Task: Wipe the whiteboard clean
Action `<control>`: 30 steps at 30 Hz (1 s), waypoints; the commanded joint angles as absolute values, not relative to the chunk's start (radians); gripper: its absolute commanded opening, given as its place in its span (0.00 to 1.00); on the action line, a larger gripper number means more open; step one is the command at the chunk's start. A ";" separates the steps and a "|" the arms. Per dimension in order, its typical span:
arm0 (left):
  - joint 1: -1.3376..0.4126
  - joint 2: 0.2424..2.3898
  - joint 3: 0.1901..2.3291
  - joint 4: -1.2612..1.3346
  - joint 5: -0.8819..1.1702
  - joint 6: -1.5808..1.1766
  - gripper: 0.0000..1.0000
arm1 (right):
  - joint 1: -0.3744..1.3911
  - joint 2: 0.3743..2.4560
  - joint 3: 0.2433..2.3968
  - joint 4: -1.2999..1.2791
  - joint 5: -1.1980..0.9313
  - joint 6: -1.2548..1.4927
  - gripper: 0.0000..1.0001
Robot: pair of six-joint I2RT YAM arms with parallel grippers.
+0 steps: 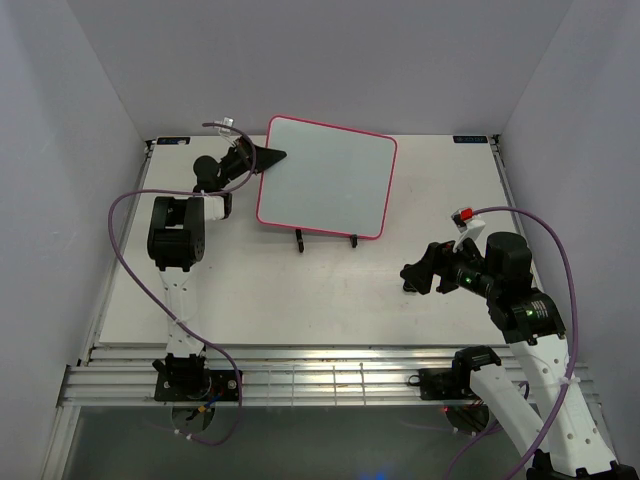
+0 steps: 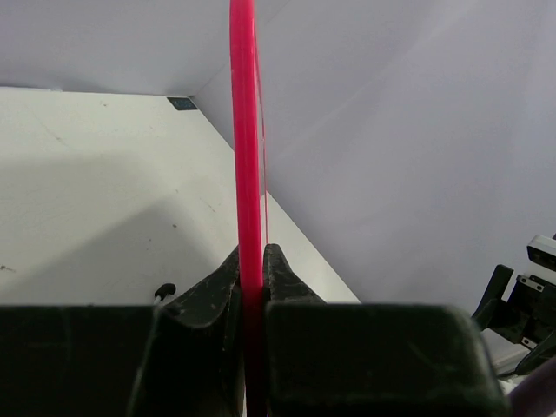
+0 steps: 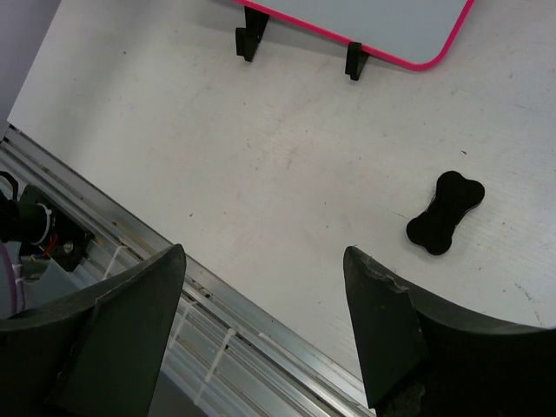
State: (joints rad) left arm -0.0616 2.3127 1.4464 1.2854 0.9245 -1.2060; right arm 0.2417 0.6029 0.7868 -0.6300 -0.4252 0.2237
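So here's where we're at: the whiteboard (image 1: 325, 178) is propped upright on its little black stand feet (image 3: 249, 39) toward the back of the tabletop (image 1: 300, 300). The left fingers (image 1: 272, 155) are pinched tight on its left edge, and the left wrist view shows the pink-red frame squeezed right between them. The right fingers (image 3: 261, 287) are spread wide with nothing in them, hovering over the bare tabletop, with the black bone-shaped eraser (image 3: 445, 212) lying flat a bit ahead and off to one side. From above the board face looks blank to us, so maybe there's not much left to wipe, though we can't rule out faint marks. What worries us is that the board only leans on that stand, so if the left arm tugs or twists, it could lift off the feet or tip over. The eraser is low and flat too, so if we come down on it off-centre it could skid away. And if we push hard on the board with only that one edge held, it could pivot and slip out.
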 commanded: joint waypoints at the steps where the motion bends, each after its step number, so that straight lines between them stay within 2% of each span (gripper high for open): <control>1: -0.043 2.302 1.476 1.658 0.943 -1.184 0.00 | 0.238 0.594 0.781 -0.597 -0.451 0.206 0.79; 8: -0.032 2.280 1.391 1.660 0.945 -1.080 0.00 | 0.239 0.594 0.781 -0.591 -0.462 0.207 0.79; 19: -0.014 2.318 1.439 1.681 1.054 -1.000 0.00 | 0.239 0.594 0.785 -0.595 -0.468 0.201 0.79; 30: -0.009 2.244 1.309 1.684 1.111 -0.657 0.00 | 0.239 0.595 0.801 -0.598 -0.479 0.196 0.79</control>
State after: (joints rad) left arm -0.0353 2.2940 1.3479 1.3102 0.9764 -1.0348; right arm 0.2417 0.6018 0.7868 -0.6277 -0.4515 0.2157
